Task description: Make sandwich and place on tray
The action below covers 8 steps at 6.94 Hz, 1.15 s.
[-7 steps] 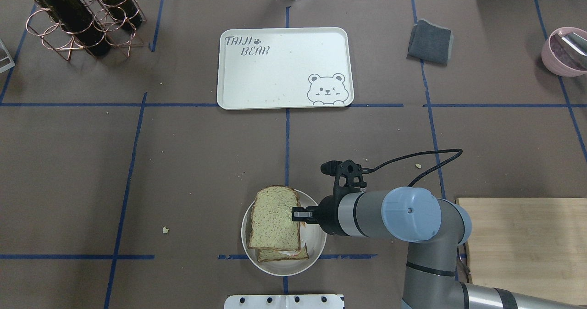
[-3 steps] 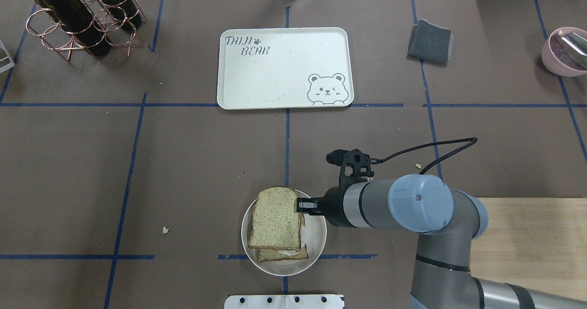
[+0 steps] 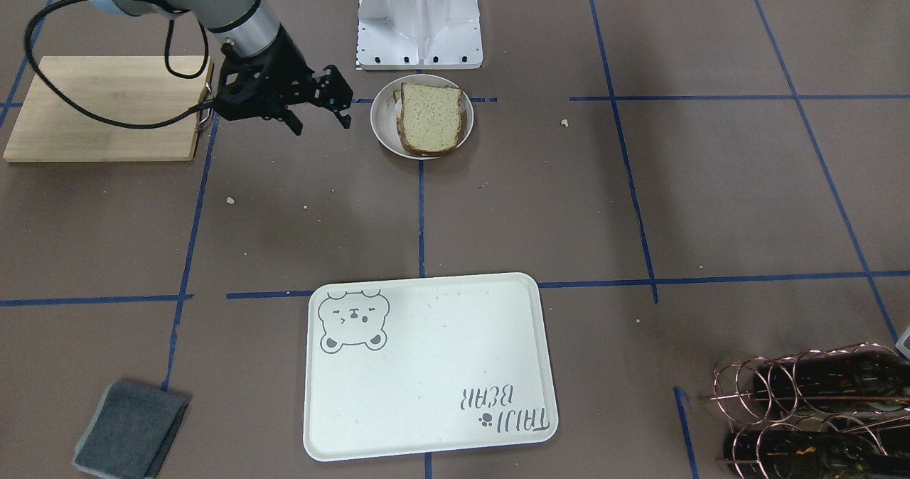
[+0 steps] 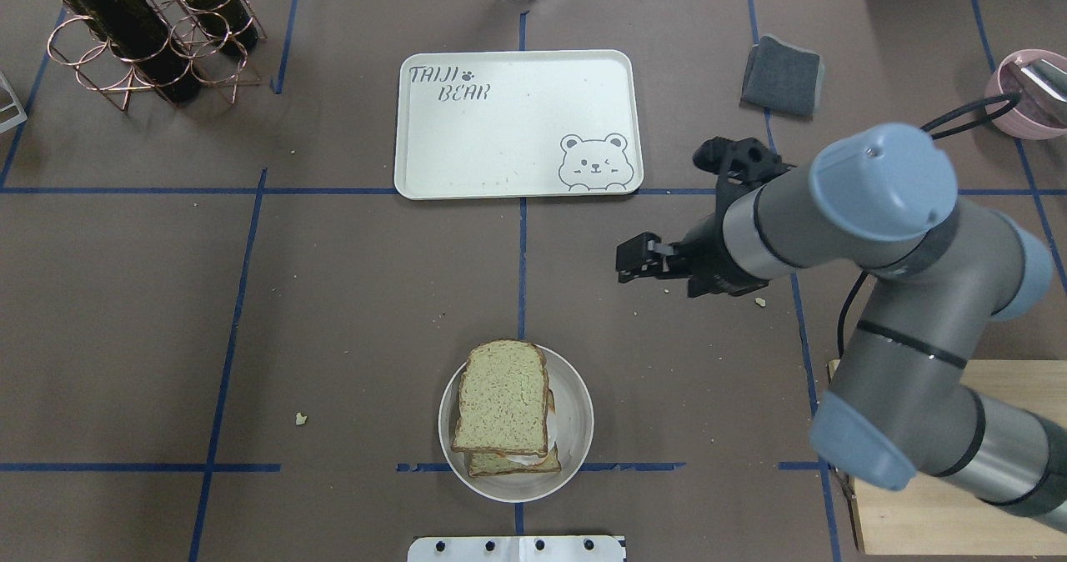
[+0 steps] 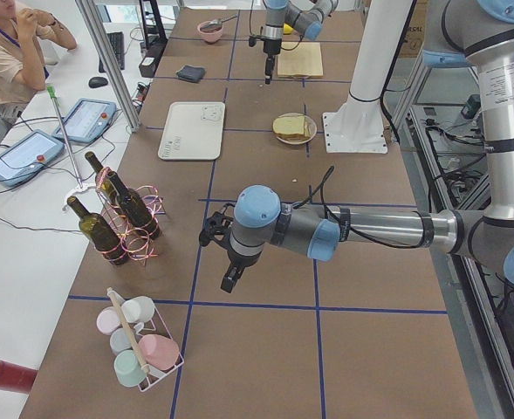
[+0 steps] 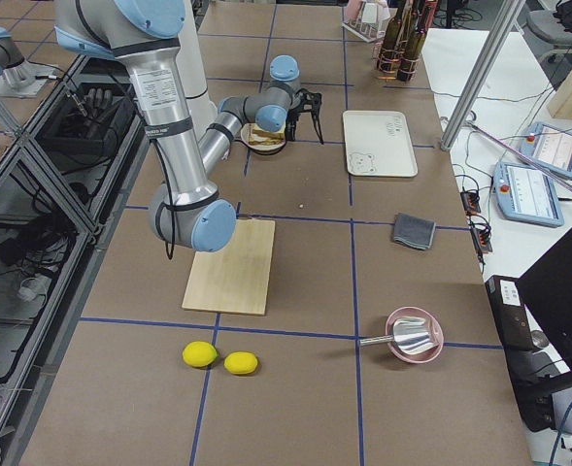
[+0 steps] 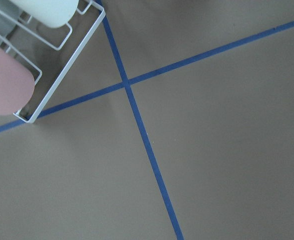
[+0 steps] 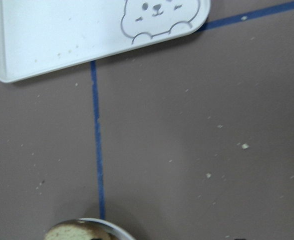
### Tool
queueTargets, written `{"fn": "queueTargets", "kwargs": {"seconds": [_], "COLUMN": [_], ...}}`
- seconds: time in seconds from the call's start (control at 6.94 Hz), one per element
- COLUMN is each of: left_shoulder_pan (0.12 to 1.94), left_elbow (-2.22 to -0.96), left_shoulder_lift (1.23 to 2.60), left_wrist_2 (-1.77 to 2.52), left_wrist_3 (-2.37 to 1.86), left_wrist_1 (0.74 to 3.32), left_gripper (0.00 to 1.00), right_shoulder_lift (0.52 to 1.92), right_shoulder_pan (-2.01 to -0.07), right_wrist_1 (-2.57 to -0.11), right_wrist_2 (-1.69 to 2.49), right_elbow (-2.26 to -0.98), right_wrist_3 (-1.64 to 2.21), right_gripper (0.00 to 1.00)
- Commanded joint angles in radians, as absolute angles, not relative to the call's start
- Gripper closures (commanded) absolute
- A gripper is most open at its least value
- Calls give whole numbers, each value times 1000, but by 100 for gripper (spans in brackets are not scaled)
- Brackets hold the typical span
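Observation:
The sandwich [image 4: 503,406] is two stacked bread slices on a small round off-white plate [image 4: 575,429] at the near middle of the table. A sliver of egg white shows between the slices; the yolk is hidden. It also shows in the front view [image 3: 429,116]. The cream bear tray [image 4: 517,124] lies further back with nothing on it. My right gripper [image 4: 627,263] hangs open and empty above the table, to the right of and beyond the plate; its spread fingers show in the front view [image 3: 320,122]. My left gripper [image 5: 230,279] hangs far off over bare table; I cannot tell its state.
A wooden cutting board [image 4: 1034,387] lies under the right arm. A grey cloth [image 4: 782,76] and a pink bowl [image 4: 1025,95] are at the back right. A wire rack of wine bottles [image 4: 142,28] is at the back left. A mug rack [image 5: 139,349] stands near the left gripper.
My right gripper was at the right edge of the top slice. It has let go, risen and moved away to the right and back. The sandwich stays on the plate.

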State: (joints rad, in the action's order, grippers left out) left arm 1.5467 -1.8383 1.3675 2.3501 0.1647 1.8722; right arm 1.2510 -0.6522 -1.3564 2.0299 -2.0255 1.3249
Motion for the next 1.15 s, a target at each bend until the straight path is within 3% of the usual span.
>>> {"fn": "queueTargets", "kwargs": {"seconds": [0.0,0.43,0.72,0.86,1.01], "left_shoulder_pan": [1548,1430,1125,992,839], "left_elbow": [-1845,-1848,-1888,-1888,-1928], "left_shoulder_lift": [1484,1574,1649,1746,1761], "left_wrist_2": [2353,2449,2430,2425,2354], "left_wrist_3": [161,-38,-369,-599,-859], "left_wrist_1": [1996,2152,2353,2336,2339], "left_gripper": [0,0,0,0,0], "right_shoulder_lift": [1439,1743,1926,1968,1971], "right_shoulder_pan": [-893,-1264,-1431,-1489,-1537], "right_wrist_1": [-1388,-1387,-1359,-1358,-1358], "right_wrist_2": [2132,2241,2241,2240,2240], "right_elbow": [-2025,-1970,-1970,-1948,-1907], "right_wrist_3": [926,315,77,-65,-105], "right_gripper": [0,0,0,0,0]}}
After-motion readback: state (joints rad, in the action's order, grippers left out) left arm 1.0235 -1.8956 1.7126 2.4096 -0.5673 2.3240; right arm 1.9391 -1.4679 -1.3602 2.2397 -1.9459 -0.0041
